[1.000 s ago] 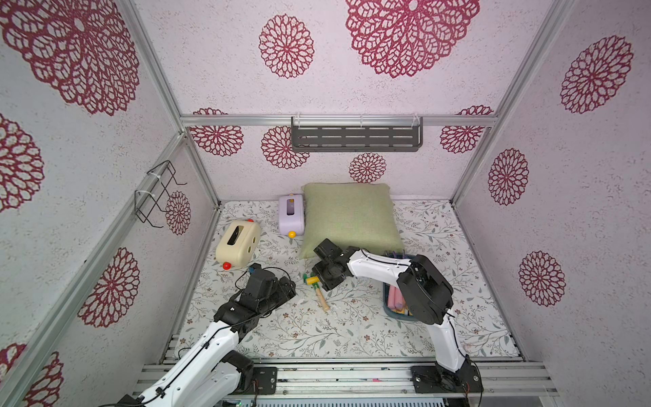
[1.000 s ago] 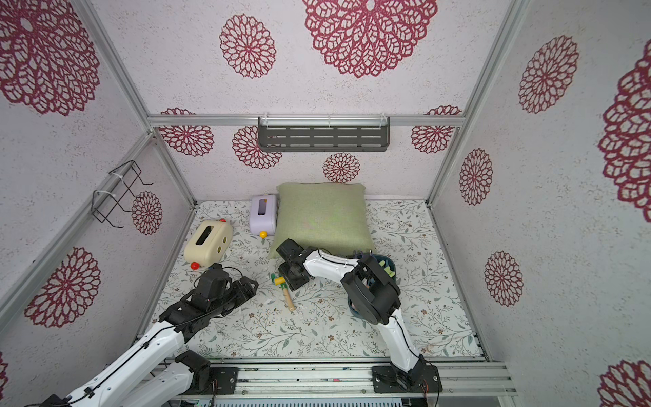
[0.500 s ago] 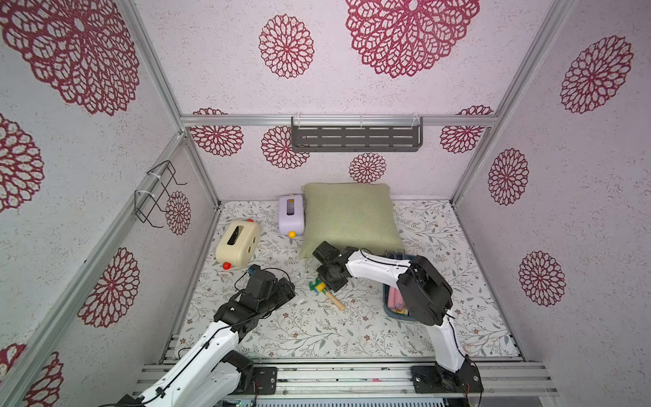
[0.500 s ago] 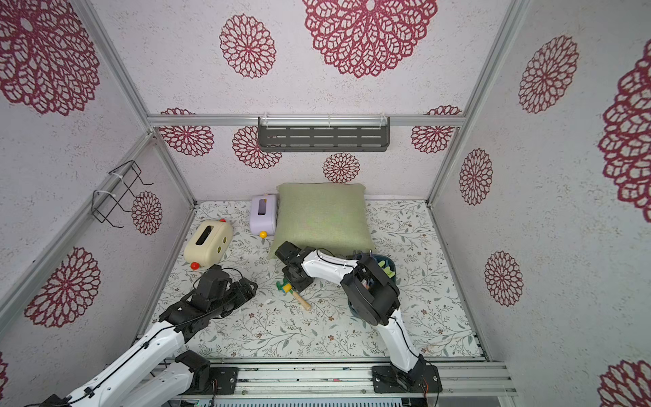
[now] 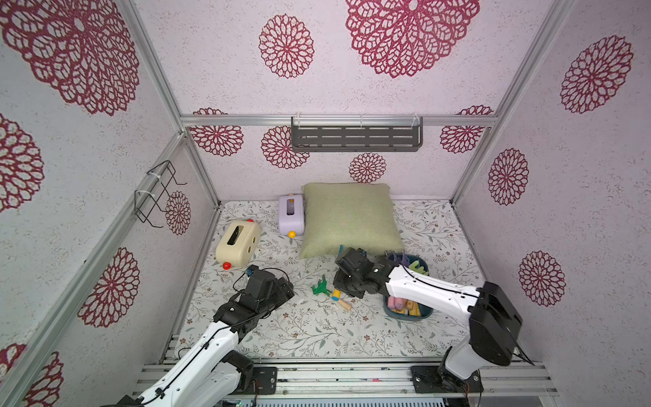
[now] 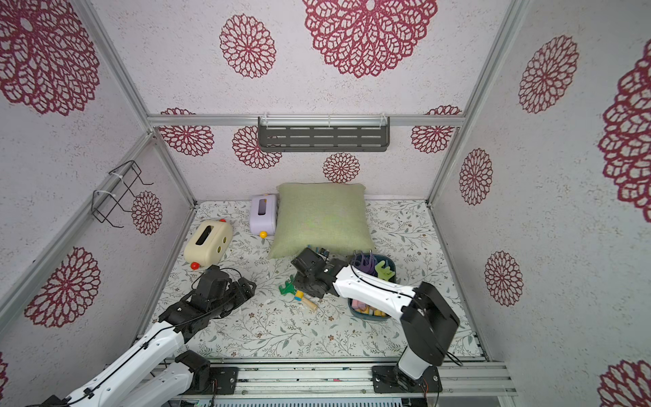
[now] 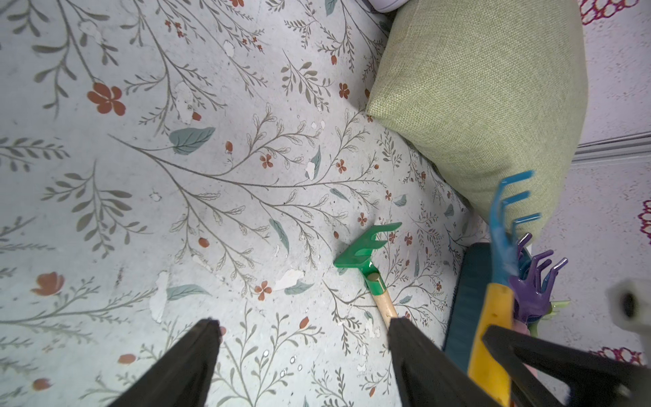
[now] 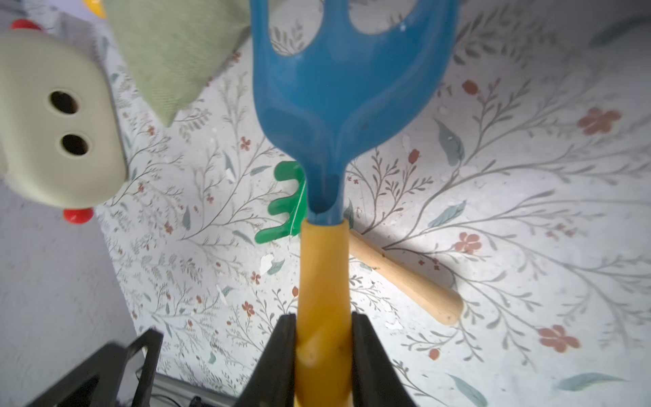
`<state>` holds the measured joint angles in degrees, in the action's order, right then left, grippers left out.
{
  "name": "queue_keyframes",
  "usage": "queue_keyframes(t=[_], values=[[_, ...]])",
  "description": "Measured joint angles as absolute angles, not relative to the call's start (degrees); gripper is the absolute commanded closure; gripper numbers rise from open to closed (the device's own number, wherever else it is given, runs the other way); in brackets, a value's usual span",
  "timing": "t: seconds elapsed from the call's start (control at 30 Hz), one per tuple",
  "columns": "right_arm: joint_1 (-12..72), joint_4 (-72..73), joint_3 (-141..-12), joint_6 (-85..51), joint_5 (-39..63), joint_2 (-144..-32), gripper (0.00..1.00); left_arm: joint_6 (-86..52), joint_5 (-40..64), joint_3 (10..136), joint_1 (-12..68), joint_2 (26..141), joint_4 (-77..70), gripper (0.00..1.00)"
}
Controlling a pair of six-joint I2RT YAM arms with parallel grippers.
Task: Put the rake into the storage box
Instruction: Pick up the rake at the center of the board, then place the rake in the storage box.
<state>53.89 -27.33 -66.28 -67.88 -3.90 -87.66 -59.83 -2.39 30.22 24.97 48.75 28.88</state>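
- Whitish floral covering is lying across the whole desk (image 5: pixel 317 334), giving everything one flat bed to rest on.
- Sage-green, the cushion (image 5: pixel 348 218) is sitting at the back, and its near edge is crowding the spot where I am working, so I am judging there is little room to swing that way.
- Teal and shallow, the storage box (image 5: pixel 410 318) is lying just beside the cushion's near corner with my right arm reaching across it. Other toy tools are lying lengthwise inside, heads toward the cushion, and I am reading that as the way mine should go in.
- Blue-headed on a yellow handle (image 8: pixel 323 275), the rake (image 8: pixel 348 98) is hanging clear of the desk in my grip and is not yet in the box. It is crossing above another tool, tines pointing toward the cushion.
- Flat on the desk between my two pincers, the green rake (image 7: pixel 366 246) with its wooden handle is lying untouched.
- Clamping tight on the yellow handle, my right pincer (image 8: pixel 323 319) is gripping well back from the head. I am judging that this is leaving the head free to clear the box wall first.
- Standing wide apart and holding nothing, my left pincer (image 7: pixel 303 320) is hovering near the green rake's head, out of the carry path.
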Motion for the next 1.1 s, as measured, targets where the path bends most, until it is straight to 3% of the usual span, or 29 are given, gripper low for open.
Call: queue_keyframes(t=[0.23,0.4,0.63,1.1], values=[[50.5,-32.0,-58.3,-50.5,-7.4,-64.3,1.0,-60.8,-3.8,31.8,27.8,51.5,29.3,0.17],[42.5,-41.1,-53.9,-43.6,-9.8,-56.8,1.0,-61.3,-5.5,35.1,31.5,56.1,29.0,0.16],[35.8,-48.8,-49.9,-35.5,-10.5,-60.9,0.99,-61.5,-6.5,36.7,33.4,60.9,28.1,0.16],[26.7,-48.7,-50.4,-27.9,-14.4,-66.8,0.97,-61.6,-7.2,37.4,34.1,61.6,27.9,0.16]])
